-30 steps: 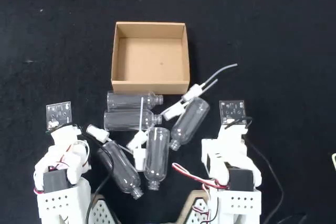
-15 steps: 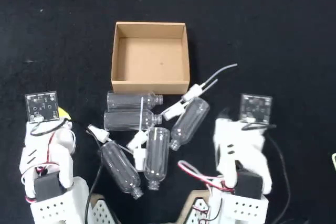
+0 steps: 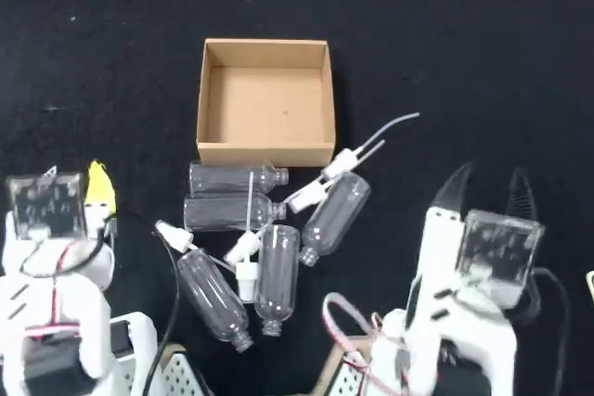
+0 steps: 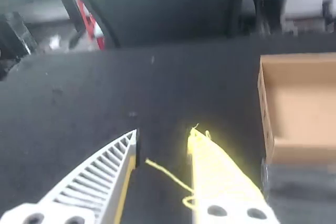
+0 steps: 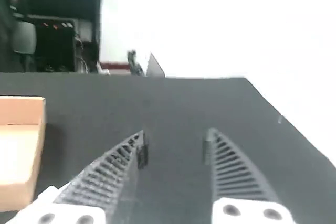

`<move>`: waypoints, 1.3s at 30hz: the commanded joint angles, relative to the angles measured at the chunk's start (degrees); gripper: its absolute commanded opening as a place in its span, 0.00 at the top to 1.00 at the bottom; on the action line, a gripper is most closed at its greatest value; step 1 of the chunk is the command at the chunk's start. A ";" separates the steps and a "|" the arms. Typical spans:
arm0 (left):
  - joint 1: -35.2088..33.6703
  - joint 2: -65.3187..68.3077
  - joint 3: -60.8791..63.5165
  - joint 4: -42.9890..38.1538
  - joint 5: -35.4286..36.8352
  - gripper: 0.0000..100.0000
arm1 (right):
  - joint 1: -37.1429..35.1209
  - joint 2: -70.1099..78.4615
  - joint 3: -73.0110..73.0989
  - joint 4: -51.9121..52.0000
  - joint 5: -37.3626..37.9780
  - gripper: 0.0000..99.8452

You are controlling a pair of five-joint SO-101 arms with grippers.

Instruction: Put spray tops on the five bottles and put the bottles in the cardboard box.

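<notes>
High view: the cardboard box (image 3: 266,99) stands open on the black bench (image 3: 483,62). Five bottles (image 3: 232,213) lie on their sides in a cluster just in front of the box, between the two arms. Loose spray tops (image 3: 345,161) lie among them, not yet fitted. The left pincer (image 3: 74,173) and right pincer (image 3: 492,178) flank the cluster, apart from it.

Left wrist view: the left pincer (image 4: 163,142) is spread, one finger yellow, with nothing between. The box (image 4: 294,103) is off to one side.

Right wrist view: the right pincer (image 5: 173,142) is spread and pinches nothing, over bare bench. A box corner (image 5: 18,145) sits at the frame edge.
</notes>
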 commanded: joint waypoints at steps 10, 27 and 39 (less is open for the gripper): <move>17.01 36.75 -23.96 24.70 -15.74 0.83 | -8.97 31.34 -15.60 13.36 8.00 0.79; 43.03 39.56 -6.02 27.08 -33.05 0.76 | -13.80 18.59 12.44 9.49 14.68 0.72; 54.46 39.56 6.64 16.00 -33.67 0.76 | -2.55 17.98 13.05 11.52 21.10 0.72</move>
